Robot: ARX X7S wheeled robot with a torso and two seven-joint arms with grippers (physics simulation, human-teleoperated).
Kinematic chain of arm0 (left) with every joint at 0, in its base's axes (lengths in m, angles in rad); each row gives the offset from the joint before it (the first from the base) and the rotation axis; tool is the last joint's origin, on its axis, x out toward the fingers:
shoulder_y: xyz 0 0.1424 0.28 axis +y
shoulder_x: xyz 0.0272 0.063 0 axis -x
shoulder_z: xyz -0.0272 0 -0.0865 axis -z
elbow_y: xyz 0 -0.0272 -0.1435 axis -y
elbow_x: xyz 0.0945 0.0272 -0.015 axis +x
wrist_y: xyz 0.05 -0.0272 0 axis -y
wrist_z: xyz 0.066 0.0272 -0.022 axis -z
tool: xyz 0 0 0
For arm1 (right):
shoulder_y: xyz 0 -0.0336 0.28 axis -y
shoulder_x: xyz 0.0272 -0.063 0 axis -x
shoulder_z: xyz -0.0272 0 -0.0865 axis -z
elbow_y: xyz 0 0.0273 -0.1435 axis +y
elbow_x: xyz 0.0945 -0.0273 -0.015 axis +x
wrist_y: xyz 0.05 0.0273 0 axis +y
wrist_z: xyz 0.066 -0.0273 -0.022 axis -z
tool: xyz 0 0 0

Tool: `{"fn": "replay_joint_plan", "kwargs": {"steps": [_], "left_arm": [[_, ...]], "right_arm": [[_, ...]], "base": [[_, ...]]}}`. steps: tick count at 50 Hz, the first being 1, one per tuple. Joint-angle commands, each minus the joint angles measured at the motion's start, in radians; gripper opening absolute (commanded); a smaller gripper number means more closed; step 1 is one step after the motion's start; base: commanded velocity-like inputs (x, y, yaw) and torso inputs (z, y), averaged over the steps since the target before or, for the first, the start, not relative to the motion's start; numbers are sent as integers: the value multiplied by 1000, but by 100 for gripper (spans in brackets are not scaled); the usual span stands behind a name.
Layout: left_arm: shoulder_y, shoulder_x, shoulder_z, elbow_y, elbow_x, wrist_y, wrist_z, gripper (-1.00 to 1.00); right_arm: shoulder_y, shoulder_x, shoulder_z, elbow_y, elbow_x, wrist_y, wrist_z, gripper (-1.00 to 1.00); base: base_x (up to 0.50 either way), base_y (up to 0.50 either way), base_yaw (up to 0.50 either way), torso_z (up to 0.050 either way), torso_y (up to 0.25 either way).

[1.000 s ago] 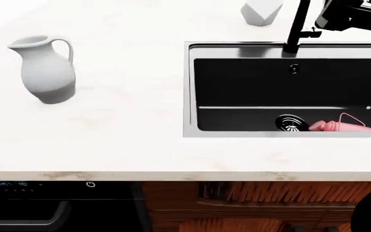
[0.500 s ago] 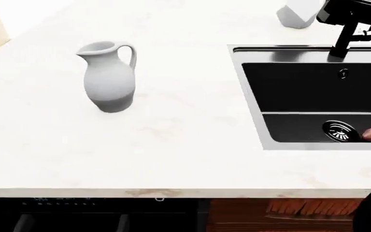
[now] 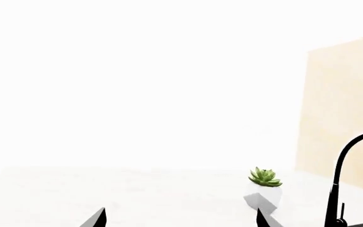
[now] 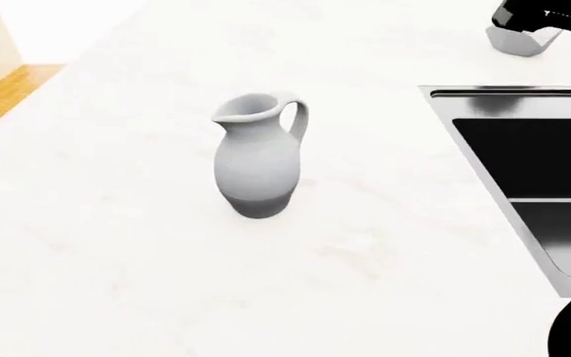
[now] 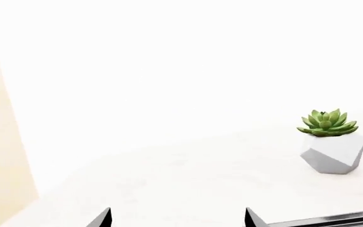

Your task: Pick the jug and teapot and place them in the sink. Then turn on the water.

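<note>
The jug (image 4: 259,156) stands upright on the counter (image 4: 117,245), clear of both pincers. Left gripper (image 3: 180,218) and right gripper (image 5: 177,217) each show 2 spread fingertips, grasping nothing.

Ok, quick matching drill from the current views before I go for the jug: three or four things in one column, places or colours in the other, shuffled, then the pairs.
Things:
1. jug
2. sink
3. succulent
4. tap

Descriptions:
A. black, curved, thin
B. green, in a white faceted pot
C. white-grey, upright on the counter, apart from the basin
D. black basin with steel rim, at the head view's right edge

Pairs: 1-C, 2-D, 3-B, 4-A
</note>
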Motion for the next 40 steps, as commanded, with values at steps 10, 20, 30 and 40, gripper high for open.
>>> {"fn": "replay_joint_plan", "kwargs": {"steps": [10, 20, 30, 40], "left_arm": [[-63, -4, 56, -109, -209, -132, 246, 100], [-147, -27, 169, -202, -372, -255, 226, 100], [-245, -44, 298, -271, -450, -387, 189, 100], [-310, -46, 382, -321, -498, -477, 189, 100]], "right_arm": [[63, -37, 15, 78, 43, 7, 18, 100], [72, -33, 24, 66, 78, 29, 34, 100], [77, -28, 25, 64, 97, 33, 48, 100], [60, -21, 19, 67, 97, 10, 45, 100]], "base": [[0, 0, 0, 0, 0], [0, 0, 0, 0, 0], [0, 0, 0, 0, 0], [0, 0, 0, 0, 0]]}}
